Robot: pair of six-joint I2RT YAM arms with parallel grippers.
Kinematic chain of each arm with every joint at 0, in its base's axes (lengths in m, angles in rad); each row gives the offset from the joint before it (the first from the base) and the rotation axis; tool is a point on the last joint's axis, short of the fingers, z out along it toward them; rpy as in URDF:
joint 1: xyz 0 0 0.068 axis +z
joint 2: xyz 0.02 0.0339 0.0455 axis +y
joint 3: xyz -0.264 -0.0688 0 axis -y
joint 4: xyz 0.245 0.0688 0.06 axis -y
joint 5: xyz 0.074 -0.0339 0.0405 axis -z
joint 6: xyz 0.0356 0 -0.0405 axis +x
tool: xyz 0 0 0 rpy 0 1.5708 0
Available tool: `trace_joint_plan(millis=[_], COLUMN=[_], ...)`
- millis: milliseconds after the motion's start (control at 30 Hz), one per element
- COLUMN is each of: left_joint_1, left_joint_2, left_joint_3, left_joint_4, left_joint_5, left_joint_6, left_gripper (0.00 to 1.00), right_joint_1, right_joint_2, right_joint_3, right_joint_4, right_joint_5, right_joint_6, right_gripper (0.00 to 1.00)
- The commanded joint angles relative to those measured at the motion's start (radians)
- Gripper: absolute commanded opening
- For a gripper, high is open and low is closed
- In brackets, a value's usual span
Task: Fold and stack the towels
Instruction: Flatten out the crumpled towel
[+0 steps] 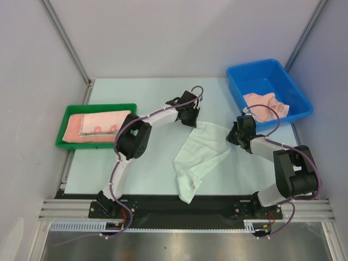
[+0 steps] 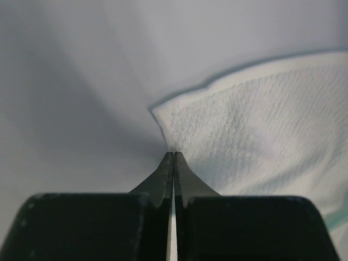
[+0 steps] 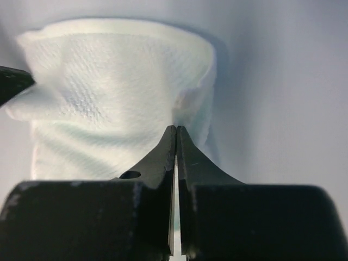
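Left end effector (image 2: pixel 173 154) and right end effector (image 3: pixel 176 128), each clenched on a corner of your white towel (image 1: pixel 204 151).
You see waffle-textured cloth, hemmed, trailing rumpled toward the near tabletop (image 1: pixel 147 169) edge.

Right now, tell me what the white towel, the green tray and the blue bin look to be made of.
The white towel: soft matte cloth, probably cotton, going by its fine pebbled weave, hemmed edge and limp drape. The green tray: likely moulded plastic, smooth, with a thin even rim. The blue bin: likely plastic too, slightly glossy, uniform colour, rounded rim.
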Motion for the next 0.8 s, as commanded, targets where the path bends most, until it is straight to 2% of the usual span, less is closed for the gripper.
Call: trace_joint_plan(millis=[0, 100, 200, 367, 400, 433, 533, 567, 600, 667, 767], left_joint_1=[0.04, 0.086, 0.11, 0.133, 0.138, 0.147, 0.159, 0.17, 0.175, 0.187, 0.195], left_joint_2=[-0.19, -0.37, -0.461, -0.502, -0.495, -0.478, -0.472, -0.484, -0.49, -0.499, -0.493], left_joint_3=[-0.192, -0.463, -0.592, -0.631, -0.613, -0.602, -0.565, -0.567, -0.57, -0.579, -0.599], left_joint_4=[-0.054, -0.014, 0.002, 0.008, 0.008, 0.002, -0.027, -0.029, -0.023, -0.016, 0.003], left_joint_5=[-0.071, -0.13, -0.189, -0.219, -0.21, -0.206, -0.225, -0.231, -0.231, -0.219, -0.179], left_joint_6=[-0.059, -0.1, -0.106, -0.103, -0.102, -0.099, -0.099, -0.102, -0.105, -0.114, -0.116], left_gripper=[0.0, 0.0, 0.0, 0.0, 0.0, 0.05, 0.28, 0.4, 0.46, 0.54, 0.55], right_joint_1=[0.066, 0.145, 0.175, 0.162, 0.16, 0.154, 0.142, 0.14, 0.139, 0.129, 0.125], right_joint_2=[0.014, 0.021, 0.049, 0.097, 0.104, 0.124, 0.164, 0.175, 0.186, 0.218, 0.265], right_joint_3=[0.013, 0.061, 0.108, 0.142, 0.154, 0.182, 0.24, 0.278, 0.294, 0.334, 0.366], right_joint_4=[0.081, 0.041, -0.026, -0.046, -0.077, -0.083, -0.14, -0.151, -0.166, -0.178, -0.186], right_joint_5=[-0.184, -0.203, -0.165, -0.18, -0.183, -0.21, -0.238, -0.238, -0.241, -0.229, -0.223], right_joint_6=[-0.08, -0.109, -0.093, -0.097, -0.108, -0.123, -0.18, -0.189, -0.201, -0.209, -0.223], right_gripper=[0.0, 0.0, 0.0, 0.06, 0.12, 0.17, 0.27, 0.29, 0.32, 0.34, 0.35])
